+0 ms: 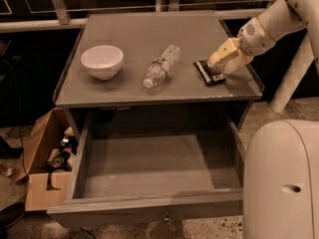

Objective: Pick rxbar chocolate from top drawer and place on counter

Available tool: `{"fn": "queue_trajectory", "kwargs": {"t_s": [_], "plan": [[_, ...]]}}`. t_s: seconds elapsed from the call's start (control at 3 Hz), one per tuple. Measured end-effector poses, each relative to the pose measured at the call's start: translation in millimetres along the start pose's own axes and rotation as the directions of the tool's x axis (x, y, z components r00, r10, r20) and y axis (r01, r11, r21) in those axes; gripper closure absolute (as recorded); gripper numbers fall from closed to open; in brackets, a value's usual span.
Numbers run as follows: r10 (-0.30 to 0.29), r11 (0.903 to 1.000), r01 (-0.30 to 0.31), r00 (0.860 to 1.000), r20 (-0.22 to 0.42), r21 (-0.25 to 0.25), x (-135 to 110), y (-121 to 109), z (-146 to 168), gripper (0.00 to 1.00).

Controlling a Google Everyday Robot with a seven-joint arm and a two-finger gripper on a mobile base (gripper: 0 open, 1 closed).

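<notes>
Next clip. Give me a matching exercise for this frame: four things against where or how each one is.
Things:
1. white bowl
2. plastic water bottle
3. rxbar chocolate
4. top drawer

Places or states:
A. pulled open below the counter
B. right side of the counter, at the gripper
C. upright on the counter's left side
D. lying on its side mid-counter

Pairs: 1-C, 2-D, 3-B, 4-A

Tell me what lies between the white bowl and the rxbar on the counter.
In the camera view, a plastic bottle lies on its side between them; the gripper is at the rxbar.
</notes>
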State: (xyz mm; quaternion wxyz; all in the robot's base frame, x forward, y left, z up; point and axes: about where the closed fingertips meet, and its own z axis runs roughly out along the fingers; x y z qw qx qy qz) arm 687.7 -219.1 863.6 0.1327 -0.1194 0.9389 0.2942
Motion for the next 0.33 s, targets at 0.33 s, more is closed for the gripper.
{"fn": "queue_trajectory", "kwargs": {"t_s": [0.33], "plan": [[0.0, 1.0, 0.0, 1.0, 0.0, 0.0, 0.0, 0.0, 0.0, 0.0]]}}
